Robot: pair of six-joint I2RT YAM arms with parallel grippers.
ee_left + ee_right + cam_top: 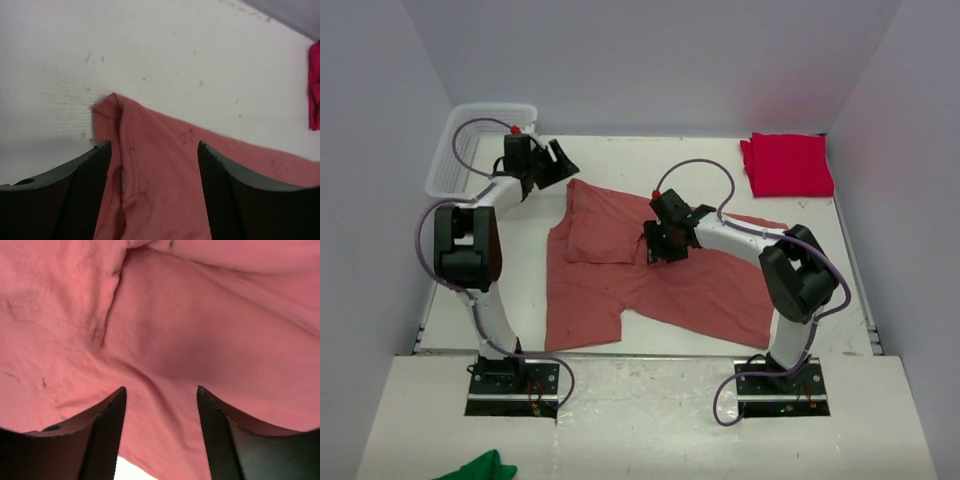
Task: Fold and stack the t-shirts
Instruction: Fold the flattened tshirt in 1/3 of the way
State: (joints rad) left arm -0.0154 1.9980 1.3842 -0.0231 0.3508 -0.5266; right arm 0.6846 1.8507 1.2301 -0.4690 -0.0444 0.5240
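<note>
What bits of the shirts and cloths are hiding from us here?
Small green cloth: top view, cut off by the bottom edge.
Bright crimson folded t-shirt: left wrist view, only a sliver at the right edge.
Large salmon-red t-shirt: top view, the right arm covers part of it; right wrist view shows mostly cloth, only a bit of its edge.

Salmon t-shirt (650, 280) spread; crimson t-shirt (787, 165) folded

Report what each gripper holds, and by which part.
Nothing: the left gripper and right gripper both stand open over the salmon t-shirt, gripping none of it.
</note>
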